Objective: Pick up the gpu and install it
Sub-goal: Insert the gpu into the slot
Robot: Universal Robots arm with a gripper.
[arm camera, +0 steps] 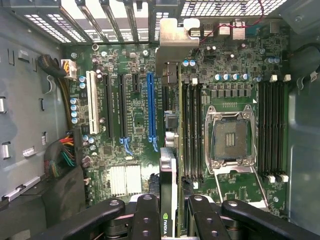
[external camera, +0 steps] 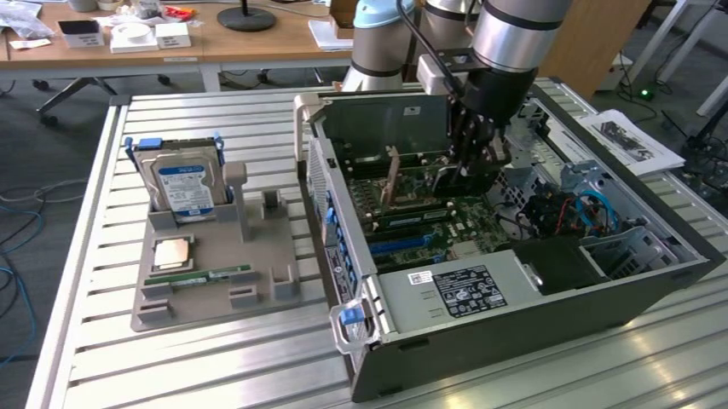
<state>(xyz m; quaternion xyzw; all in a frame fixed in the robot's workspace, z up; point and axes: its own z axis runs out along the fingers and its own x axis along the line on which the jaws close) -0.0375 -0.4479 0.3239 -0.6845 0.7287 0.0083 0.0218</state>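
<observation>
Tool: my tool (arm camera: 170, 222) is clamped on the gpu, one finger on each flat face; I hold it by the faces so that the contact edge hangs free underneath.
Gpu: the gpu (arm camera: 168, 172) is edge-on in my grip, inside the case and above the board; I judge it is not yet seated, since my fingers grip it well up from the board.
Bracket: its metal bracket (arm camera: 172, 45) points at the slotted rear wall; I take that to be the reason for this heading, as the bracket has to meet an opening there.
Blue slot: the blue slot (arm camera: 151, 107) runs parallel to the card and just beside its line; the card looks to lie between that slot and the memory slots rather than over it; from straight above I cannot tell how high the card hangs.
Board: the board (arm camera: 230, 60) lies flat in the case floor, its socket (arm camera: 227, 138) bare and open; nothing stands between the card and the slots.
Case: the case (external camera: 592, 290) lies on its side on the bench (external camera: 228, 358), open side up; that lets my arm come straight down into it.
Tray: a grey tray (external camera: 205, 311) sits well apart on the exterior view's left; it keeps the hard drive (external camera: 182, 187) upright and the memory stick (external camera: 210, 277) flat, each in its own holder.
Progress: the pick-up looks done; the install does not.
</observation>
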